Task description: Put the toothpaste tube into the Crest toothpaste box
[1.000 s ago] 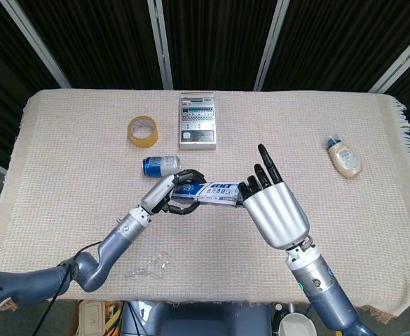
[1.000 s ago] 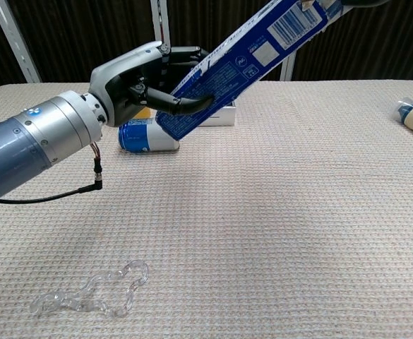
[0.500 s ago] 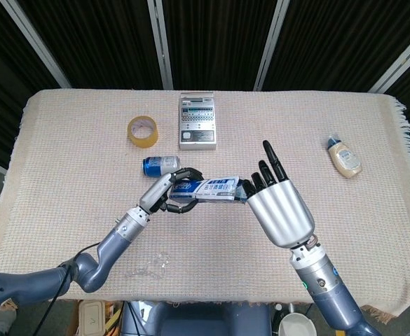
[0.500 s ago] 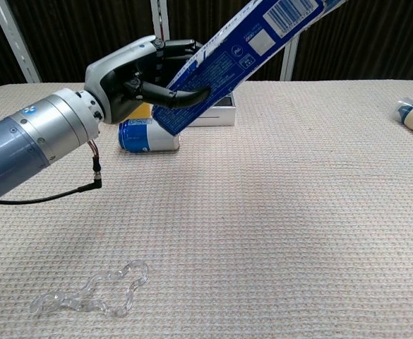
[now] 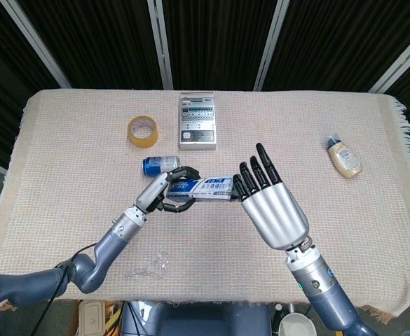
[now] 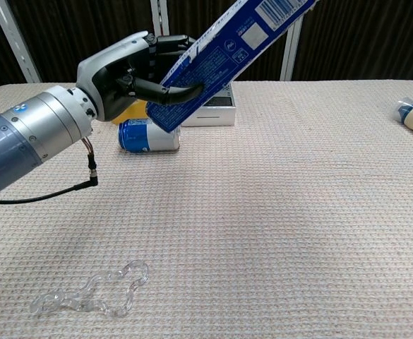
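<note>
Nearest the lower edge of the chest view, a clear plastic chain (image 6: pixel 90 293) lies on the woven cloth (image 6: pixel 277 212) at lower left; in the head view it shows as a faint glint at lower centre-left.

Above that, the left hand (image 5: pixel 164 191) comes in from the lower left of the head view, its dark fingers (image 6: pixel 171 92) wrapped round the lower end of the box (image 6: pixel 220 60), clamped on it. The blue and white box is lifted off the cloth and slants up toward the top right of the chest view, its far end running out of the frame. In the head view it lies almost level at mid-frame, spanning from the left hand to the right hand (image 5: pixel 273 210).

The right hand rises from the lower right of the head view, its silver back to the camera, fingers straight and slightly spread, their tips pointing up the frame. Its fingers meet the box's right end, but whether they grip it is hidden behind the hand, so I cannot tell. I cannot see the tube anywhere; whether it is inside the box is not shown.

Just behind the left hand, a blue can (image 5: pixel 160 164) lies on its side. Further back stand a tape roll (image 5: pixel 142 131) at upper left and a grey device (image 5: pixel 198 120) at upper centre. A small bottle (image 5: pixel 344 157) lies far off at the right.
</note>
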Robot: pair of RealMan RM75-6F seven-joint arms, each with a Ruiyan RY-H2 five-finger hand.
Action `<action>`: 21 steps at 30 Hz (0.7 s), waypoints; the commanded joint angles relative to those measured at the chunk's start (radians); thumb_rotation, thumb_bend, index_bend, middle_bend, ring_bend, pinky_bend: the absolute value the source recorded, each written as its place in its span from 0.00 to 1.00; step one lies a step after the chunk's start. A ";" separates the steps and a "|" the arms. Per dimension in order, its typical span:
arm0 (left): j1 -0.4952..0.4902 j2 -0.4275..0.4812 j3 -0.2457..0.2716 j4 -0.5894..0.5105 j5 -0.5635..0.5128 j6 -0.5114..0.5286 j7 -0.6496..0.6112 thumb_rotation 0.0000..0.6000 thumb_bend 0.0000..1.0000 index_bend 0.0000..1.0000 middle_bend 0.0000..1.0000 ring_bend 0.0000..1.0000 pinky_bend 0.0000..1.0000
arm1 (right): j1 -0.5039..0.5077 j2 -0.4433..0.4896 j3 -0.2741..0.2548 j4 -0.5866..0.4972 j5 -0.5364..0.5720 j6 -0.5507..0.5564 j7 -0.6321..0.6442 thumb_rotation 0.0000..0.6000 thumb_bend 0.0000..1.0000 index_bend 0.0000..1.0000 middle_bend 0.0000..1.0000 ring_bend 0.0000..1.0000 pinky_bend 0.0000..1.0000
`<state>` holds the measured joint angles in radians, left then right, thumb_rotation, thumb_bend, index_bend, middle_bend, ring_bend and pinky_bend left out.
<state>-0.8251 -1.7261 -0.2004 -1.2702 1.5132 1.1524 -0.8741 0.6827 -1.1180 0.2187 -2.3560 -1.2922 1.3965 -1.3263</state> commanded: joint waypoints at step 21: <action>0.085 0.190 -0.025 -0.250 0.039 0.132 -0.345 1.00 0.40 0.44 0.37 0.23 0.29 | -0.185 0.086 -0.019 0.108 -0.180 0.243 0.129 1.00 0.40 0.26 0.14 0.16 0.00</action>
<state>-0.7709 -1.6320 -0.2203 -1.4088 1.5380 1.2621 -1.0347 0.5615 -1.0495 0.2253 -2.3219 -1.4044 1.5898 -1.3254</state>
